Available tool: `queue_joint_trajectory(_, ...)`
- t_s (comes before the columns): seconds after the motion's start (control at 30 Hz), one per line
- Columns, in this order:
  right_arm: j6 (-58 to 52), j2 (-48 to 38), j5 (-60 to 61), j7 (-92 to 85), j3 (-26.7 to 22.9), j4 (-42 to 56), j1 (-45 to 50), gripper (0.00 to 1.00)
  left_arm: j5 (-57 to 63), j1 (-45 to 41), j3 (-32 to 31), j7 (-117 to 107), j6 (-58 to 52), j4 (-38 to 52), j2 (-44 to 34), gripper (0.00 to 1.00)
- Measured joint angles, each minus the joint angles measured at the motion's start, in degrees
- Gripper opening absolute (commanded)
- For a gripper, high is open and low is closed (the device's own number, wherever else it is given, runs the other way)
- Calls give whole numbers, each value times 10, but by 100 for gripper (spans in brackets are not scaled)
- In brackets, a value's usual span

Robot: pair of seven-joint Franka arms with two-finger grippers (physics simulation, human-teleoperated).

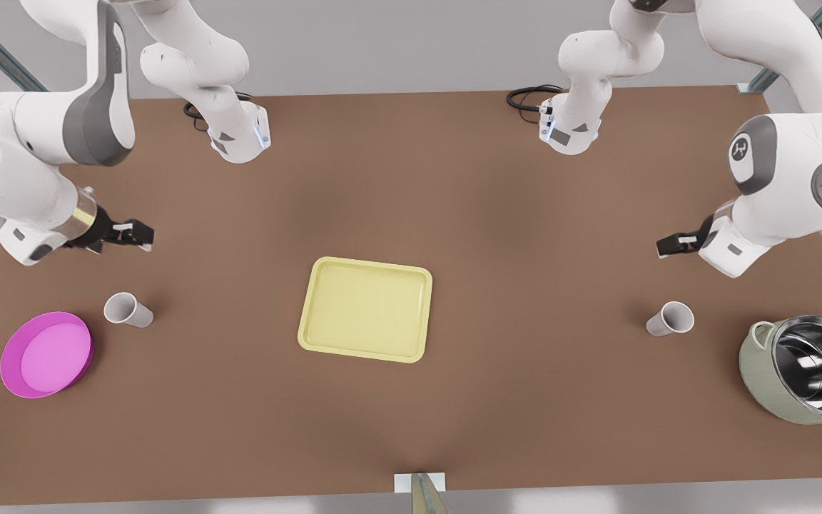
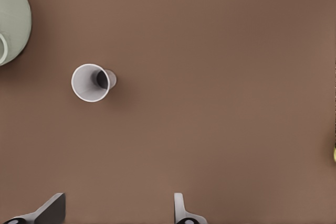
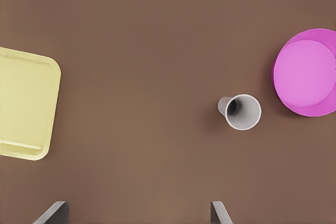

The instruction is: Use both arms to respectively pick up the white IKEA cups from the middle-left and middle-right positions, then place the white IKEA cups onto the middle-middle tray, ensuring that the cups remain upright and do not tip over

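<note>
The pale yellow tray [image 1: 366, 308] lies bare at the table's middle. One white cup [image 1: 128, 310] stands upright at the front view's left, beside the magenta bowl. My right gripper [image 1: 141, 234] hovers open above and behind that cup [image 3: 241, 112], with the tray's edge [image 3: 23, 103] off to the side; its fingers [image 3: 55, 212] are wide apart and hold nothing. The other white cup [image 1: 669, 318] stands upright at the front view's right. My left gripper [image 1: 670, 245] hangs open behind this cup [image 2: 93, 82], its fingers [image 2: 179, 208] spread and apart from it.
A magenta bowl [image 1: 46, 354] sits close to the cup at the front view's left. A steel-lined pale green pot [image 1: 807, 369] stands past the other cup, near the table's edge. Both arm bases [image 1: 240, 135] are at the far side.
</note>
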Motion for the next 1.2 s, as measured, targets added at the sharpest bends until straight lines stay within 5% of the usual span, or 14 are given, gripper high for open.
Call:
queue_joint_trajectory(0.17,21,12,0,-3,-1,-12,-1,100,1,6,15,10,36,0,60,100)
queue_joint_trajectory(0.4,70,146,7,-23,-1,22,-59,100,-10,103,20,21,183,10,217,100)
queue_joint_trajectory(0.57,110,222,17,-34,-1,40,-77,100,-13,124,21,26,251,6,264,100)
queue_joint_trajectory(0.9,213,237,18,-52,-1,-55,-121,100,-10,130,29,34,288,-48,273,100)
queue_joint_trajectory(0.97,231,241,17,-55,-1,-65,-126,100,-9,127,29,33,295,-48,278,57)
queue_joint_trajectory(1.03,249,252,17,-59,-1,-68,-129,100,-9,123,28,32,301,-48,280,32)
queue_joint_trajectory(1.1,265,262,16,-62,-2,-66,-131,100,-11,123,28,27,304,-48,281,21)
queue_joint_trajectory(1.2,282,268,15,-67,-2,-67,-137,100,-25,122,28,22,308,-47,280,21)
